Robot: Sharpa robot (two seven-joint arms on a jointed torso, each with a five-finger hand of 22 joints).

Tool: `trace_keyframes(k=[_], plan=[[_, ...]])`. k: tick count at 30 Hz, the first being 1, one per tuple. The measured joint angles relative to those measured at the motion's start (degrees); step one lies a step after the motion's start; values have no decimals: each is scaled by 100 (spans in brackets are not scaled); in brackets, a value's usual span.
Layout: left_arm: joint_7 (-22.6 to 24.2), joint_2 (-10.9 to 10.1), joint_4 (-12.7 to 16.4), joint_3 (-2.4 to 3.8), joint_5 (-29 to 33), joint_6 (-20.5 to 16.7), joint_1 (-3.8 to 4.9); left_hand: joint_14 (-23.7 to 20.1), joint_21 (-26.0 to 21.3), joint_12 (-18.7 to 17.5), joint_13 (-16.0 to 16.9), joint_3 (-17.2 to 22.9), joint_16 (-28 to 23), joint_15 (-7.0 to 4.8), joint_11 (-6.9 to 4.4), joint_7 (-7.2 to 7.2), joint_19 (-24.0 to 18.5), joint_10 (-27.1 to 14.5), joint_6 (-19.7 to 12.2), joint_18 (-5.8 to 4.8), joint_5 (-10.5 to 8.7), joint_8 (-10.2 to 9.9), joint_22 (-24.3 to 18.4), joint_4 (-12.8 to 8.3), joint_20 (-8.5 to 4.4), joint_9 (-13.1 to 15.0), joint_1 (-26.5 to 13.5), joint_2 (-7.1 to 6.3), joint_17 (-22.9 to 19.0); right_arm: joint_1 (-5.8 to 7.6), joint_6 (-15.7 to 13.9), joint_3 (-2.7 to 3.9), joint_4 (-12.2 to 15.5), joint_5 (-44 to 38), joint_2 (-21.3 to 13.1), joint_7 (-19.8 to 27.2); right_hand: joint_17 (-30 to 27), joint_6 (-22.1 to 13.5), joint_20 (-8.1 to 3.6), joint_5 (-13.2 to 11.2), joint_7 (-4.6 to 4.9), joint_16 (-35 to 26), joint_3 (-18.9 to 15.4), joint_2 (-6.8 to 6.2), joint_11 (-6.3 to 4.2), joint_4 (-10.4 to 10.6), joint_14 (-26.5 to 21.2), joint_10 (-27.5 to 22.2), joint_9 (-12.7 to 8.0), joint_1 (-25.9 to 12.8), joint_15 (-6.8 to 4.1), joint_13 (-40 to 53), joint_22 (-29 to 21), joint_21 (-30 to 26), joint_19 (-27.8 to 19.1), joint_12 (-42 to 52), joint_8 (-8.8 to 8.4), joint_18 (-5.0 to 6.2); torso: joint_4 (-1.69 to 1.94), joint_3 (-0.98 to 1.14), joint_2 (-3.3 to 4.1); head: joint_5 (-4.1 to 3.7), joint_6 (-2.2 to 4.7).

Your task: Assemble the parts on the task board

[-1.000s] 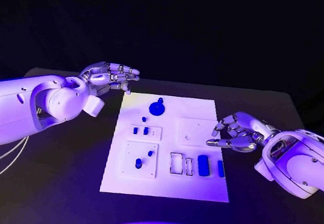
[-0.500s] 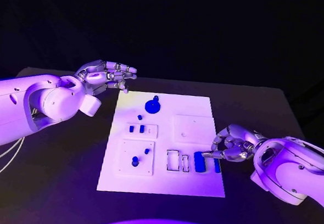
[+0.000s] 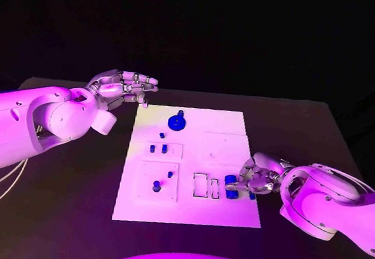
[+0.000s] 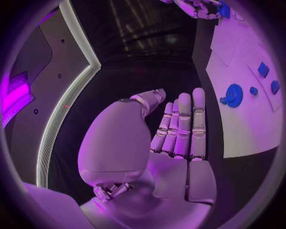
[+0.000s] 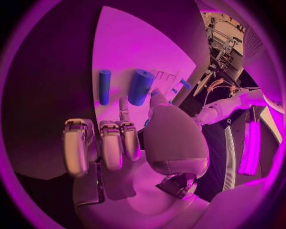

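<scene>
Your right hand (image 3: 257, 176) sits at the task board's (image 3: 223, 214) lower-right edge, fingers curled around nothing, touching the fat blue cylinder (image 3: 232, 186). Your left hand (image 3: 123, 86), upper left, hovers with fingers apart, holding nothing.

One white task board (image 3: 187, 212) on a black table (image 3: 66, 217), about nine small blue parts (image 3: 177, 123), and two silver hands (image 3: 123, 86).
</scene>
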Motion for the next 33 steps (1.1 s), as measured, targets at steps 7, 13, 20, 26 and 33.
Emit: trace_keyframes(k=[7, 13, 20, 26, 33], plan=[[-1, 0, -3, -1, 0, 1, 0, 0, 0, 0, 0, 0, 0, 0, 0, 0, 0, 0, 0, 0, 0, 0, -5, 0, 0, 0, 0, 0, 0, -46, 30, 0, -59, -14, 106, -83, 0, 0, 0, 58, 0, 0, -63, 61, 0, -13, 0, 0, 13, -61, 0, -1, 0, 0, 0, 0, 23, 0, 0, 1, 0, 4, 4], [-2, 0, -7, -3, 0, 2, -1, 0, -34, 0, 0, 0, 0, 0, 0, 0, 0, 0, 0, 0, 0, 0, -4, 0, 0, 0, 0, 0, 0, -57, 60, 14, -122, -50, 187, -140, -1, 8, 0, 80, -3, 0, -78, 62, 0, -29, 0, 0, 40, -59, 0, -1, -1, 25, 0, 0, 85, 0, 0, -1, 0, 7, 2], [-3, -13, -7, -4, 0, 3, -2, 0, -34, -1, 1, 0, 0, 0, 0, 0, 0, 0, 0, 0, 0, 0, -4, 0, 0, 0, 0, 0, 0, -101, 96, 47, -176, -168, 258, -189, -1, 50, 0, 182, -12, 0, -110, 183, 0, -31, 0, 0, 73, 264, 0, -1, -1, 43, 0, 0, 110, 0, 7, -2, -1, 16, -7], [-5, -27, -2, -5, 0, 3, -2, 0, -34, -3, -6, 0, 0, 0, -20, 0, 0, -21, 0, 0, 0, 0, -11, 0, 0, 0, 0, 0, 0, -123, 51, 57, -142, -242, 299, -199, -2, 62, 0, 78, -78, 0, 218, 30, 0, -38, 0, 0, 67, 1047, 0, -2, -2, 66, 0, -1, 45, 0, 3, -6, -4, 38, -10], [-6, -41, 1, -6, 0, 3, -3, 0, -34, -3, -5, 0, 0, 0, -20, 0, 0, -20, 0, 0, 0, 0, -11, 0, 0, 0, -23, 23, -5, -139, -165, 39, -84, -241, 279, -210, -2, 166, 1, 567, -63, 0, 557, 89, -53, -47, 0, 8, -104, 1242, -42, -2, -2, 156, 0, -1, 24, 0, 0, -9, -5, 52, 13]])
